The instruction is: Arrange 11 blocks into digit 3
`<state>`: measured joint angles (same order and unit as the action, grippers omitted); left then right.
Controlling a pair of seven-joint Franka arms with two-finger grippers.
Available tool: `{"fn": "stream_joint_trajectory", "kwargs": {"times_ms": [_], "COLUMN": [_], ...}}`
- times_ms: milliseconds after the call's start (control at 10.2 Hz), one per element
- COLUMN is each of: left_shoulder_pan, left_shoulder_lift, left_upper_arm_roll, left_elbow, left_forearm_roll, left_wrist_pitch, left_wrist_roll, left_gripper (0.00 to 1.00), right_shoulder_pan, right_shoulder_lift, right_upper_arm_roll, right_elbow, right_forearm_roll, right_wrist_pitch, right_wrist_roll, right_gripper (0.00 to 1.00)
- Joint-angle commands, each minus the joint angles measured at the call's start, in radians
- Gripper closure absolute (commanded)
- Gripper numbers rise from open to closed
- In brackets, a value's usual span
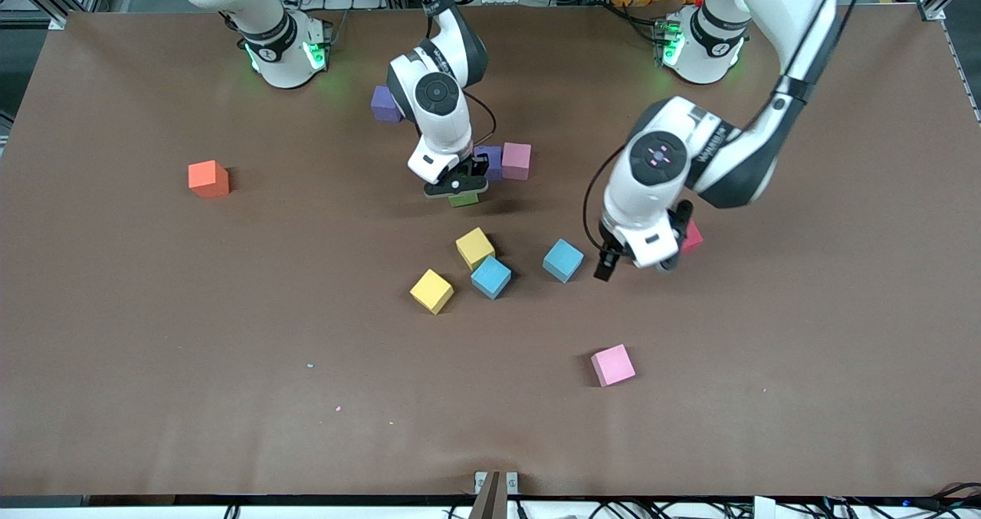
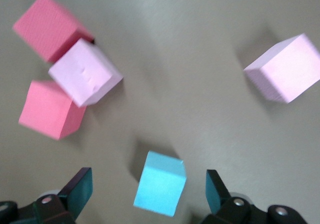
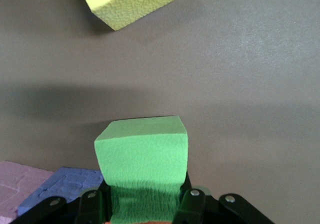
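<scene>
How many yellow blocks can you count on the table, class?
2. The first yellow block sits mid-table beside a light blue block; the second yellow block lies nearer the front camera. The arms could hide another.

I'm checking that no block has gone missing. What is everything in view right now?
orange matte cube: one, orange, alone toward the right arm's end
purple cubes: two, purple, one by the right arm, one beside a pink cube
pink cubes: three, pink, one by purple, one nearest the camera, one between the red cubes
green cube: one, green, held
yellow cubes: two, yellow, mid-table
light blue cubes: two, light blue, mid-table
red cubes: two, red, partly hidden
table: one, brown
right gripper: shut on green cube
left gripper: open, over the table
</scene>
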<state>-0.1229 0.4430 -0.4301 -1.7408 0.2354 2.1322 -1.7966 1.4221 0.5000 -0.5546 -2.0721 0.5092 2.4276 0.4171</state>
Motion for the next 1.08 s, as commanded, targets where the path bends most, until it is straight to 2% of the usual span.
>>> {"fn": "stream_joint_trajectory", "kwargs": {"times_ms": [0,195,489,977], "left_shoulder_pan": [0.039,0.048,0.02,-0.06], "left_shoulder_lift": [0.069,0.118,0.209,0.232], "left_upper_arm_roll": [-0.009,-0.003,0.019,0.021], "left_elbow": [0.101,0.17,0.24,0.189], "left_forearm_roll": [-0.01,-0.005,-0.002,0.001], "left_wrist_pitch": [-0.044,-0.047,-0.052,-0.052], "left_wrist_roll": [0.124,0.181,0.235,0.016], "left_gripper": [0.0,0.0,0.0,0.0], "right_shoulder_pan": [0.009,0.027,0.031,0.041], "right_shoulder_lift": [0.006,0.006,0.006,0.003], "right_upper_arm_roll": [0.001,0.001,0.002,0.002], "right_elbow": [-0.008,-0.048,-0.049,-0.051], "right_forearm_roll": [0.051,0.068,0.077,0.08], "right_wrist_pitch": [0.018,0.069,0.07,0.056], "right_wrist_roll": [-0.001,-0.001,-0.001,0.049], "right_gripper": [1.0,1.0,1.0,1.0]}}
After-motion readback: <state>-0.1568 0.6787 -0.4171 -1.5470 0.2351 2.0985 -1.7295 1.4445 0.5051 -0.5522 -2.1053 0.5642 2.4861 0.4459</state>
